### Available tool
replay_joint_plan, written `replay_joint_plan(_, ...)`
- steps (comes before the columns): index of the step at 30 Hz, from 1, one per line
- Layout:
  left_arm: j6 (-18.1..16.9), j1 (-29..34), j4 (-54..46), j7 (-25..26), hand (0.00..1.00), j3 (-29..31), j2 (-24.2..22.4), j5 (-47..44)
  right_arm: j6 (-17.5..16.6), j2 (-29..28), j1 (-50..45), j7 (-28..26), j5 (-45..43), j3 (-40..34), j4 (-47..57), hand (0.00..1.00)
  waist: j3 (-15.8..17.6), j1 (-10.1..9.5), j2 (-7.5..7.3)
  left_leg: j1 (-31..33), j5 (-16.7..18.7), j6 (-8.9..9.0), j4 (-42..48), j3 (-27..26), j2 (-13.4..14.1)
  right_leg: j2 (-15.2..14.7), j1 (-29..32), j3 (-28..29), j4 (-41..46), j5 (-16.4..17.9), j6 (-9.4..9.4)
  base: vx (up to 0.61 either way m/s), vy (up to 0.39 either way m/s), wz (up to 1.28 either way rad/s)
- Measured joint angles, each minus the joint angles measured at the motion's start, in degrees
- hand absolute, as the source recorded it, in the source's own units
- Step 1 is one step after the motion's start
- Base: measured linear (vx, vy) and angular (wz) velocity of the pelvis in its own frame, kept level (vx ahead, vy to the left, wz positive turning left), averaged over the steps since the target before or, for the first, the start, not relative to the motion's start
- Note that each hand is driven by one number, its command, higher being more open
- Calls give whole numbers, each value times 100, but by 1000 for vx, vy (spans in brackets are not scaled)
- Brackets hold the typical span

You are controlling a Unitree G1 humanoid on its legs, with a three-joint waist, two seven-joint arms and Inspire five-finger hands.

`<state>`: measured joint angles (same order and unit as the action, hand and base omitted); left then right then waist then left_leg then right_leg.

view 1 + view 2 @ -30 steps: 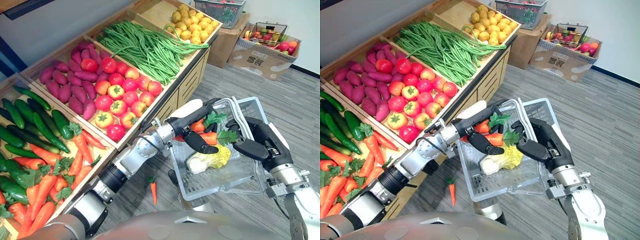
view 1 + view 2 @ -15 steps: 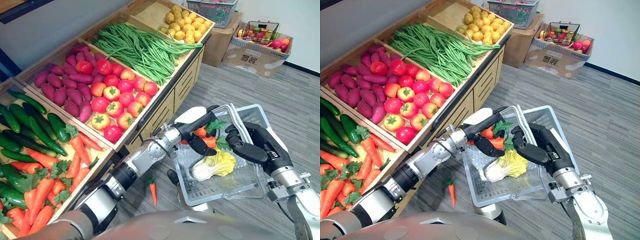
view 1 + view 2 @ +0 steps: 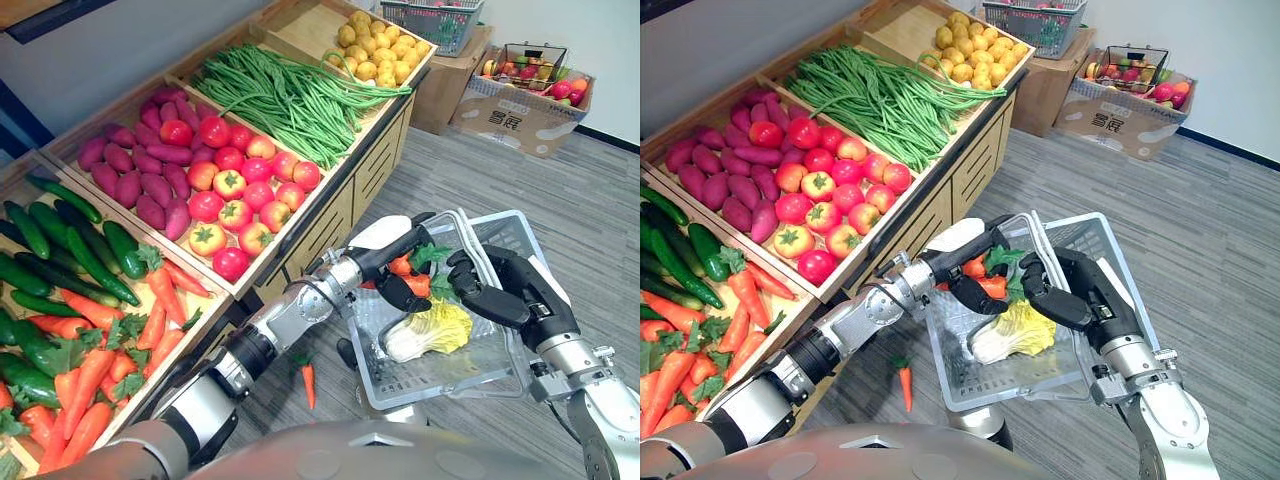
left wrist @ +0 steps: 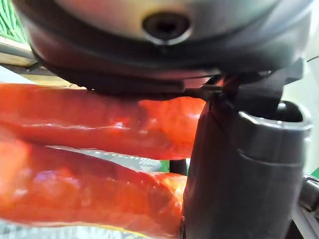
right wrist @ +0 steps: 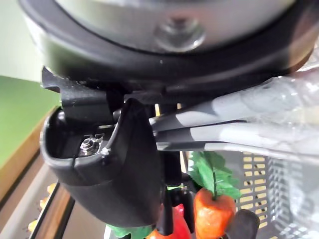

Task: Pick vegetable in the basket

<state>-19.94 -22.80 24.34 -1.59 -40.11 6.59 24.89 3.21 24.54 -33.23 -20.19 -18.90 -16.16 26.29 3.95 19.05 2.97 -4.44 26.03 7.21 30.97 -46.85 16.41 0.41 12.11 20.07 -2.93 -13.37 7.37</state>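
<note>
Left robot hand (image 3: 395, 250): fingers and thumb clamped on two glossy orange carrots (image 4: 99, 124), green tops showing, held over left side of pale grey slotted plastic basket (image 3: 478, 350). Right robot hand (image 3: 515, 290): curled round basket's grey handles (image 5: 234, 133), carrying it. Yellow-green leafy cabbage (image 3: 425, 330) lies inside. Versus second ago: grip unchanged, hand-to-basket relation much same; whole view barely shifted, so camera barely moved. Judgement: release not yet made; opening fingers should drop carrots in.
</note>
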Motion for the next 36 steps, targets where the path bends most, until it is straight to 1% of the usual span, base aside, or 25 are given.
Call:
replay_joint_plan(3, 1, -31, 110, 78, 0, -66, -25, 7, 0, 0, -24, 61, 0, 30, 0, 0, -8, 1, -12, 0, 8, -17, 12, 15, -15, -24, -11, -18, 2, 1, 2, 7, 20, 3)
replay_joint_plan(4, 3, -31, 153, 97, 100, -66, -56, 17, 0, 0, -29, 91, 0, 48, 0, 0, -11, 2, -13, 0, 10, -20, 15, 15, -18, -29, -12, -18, 3, 2, 2, 0, 0, 0)
replay_joint_plan(9, 25, -36, 354, 165, 100, -66, -197, 21, 20, -15, -42, 131, -2, 68, 0, 0, -14, 2, -12, 3, 13, -24, 21, 16, -15, -30, -11, -22, 3, 2, 2, 20, 15, 0)
replay_joint_plan(11, 145, -40, 564, 177, 100, -66, -211, 24, 20, -22, -44, 173, -3, 81, 0, 0, -22, 8, -11, 3, 13, -24, 23, 17, -13, -29, -11, -25, 3, 2, 2, 31, 20, 0)
replay_joint_plan(12, 142, -38, 613, 196, 100, -68, -212, 29, 22, -23, -46, 174, -3, 134, 0, 0, -21, 3, -14, 8, 13, -24, 28, 19, -13, -30, -10, -25, 2, 1, 2, 0, 0, 0)
replay_joint_plan(26, 177, -41, 651, 236, 100, -87, -225, 29, 22, -70, -45, 211, -9, 243, 0, 0, -68, -20, -28, 102, 17, -50, 73, 180, -22, -87, -21, -147, 0, 1, 2, 15, 12, 4)
replay_joint_plan(30, 276, -41, 575, 234, 100, -120, -224, 23, 22, -79, -45, 206, -9, 243, 1, 0, -151, -18, -19, 173, 8, -69, 78, 277, -63, -127, -20, -229, -6, 2, 2, 17, 15, 11)
replay_joint_plan(36, 529, -31, 281, 103, 100, -133, -199, -139, 22, -87, -45, 191, -9, 200, 58, 0, -184, -127, -2, 192, 2, -87, 81, 329, -79, -147, -29, -259, -3, 3, 0, 6, 7, 3)
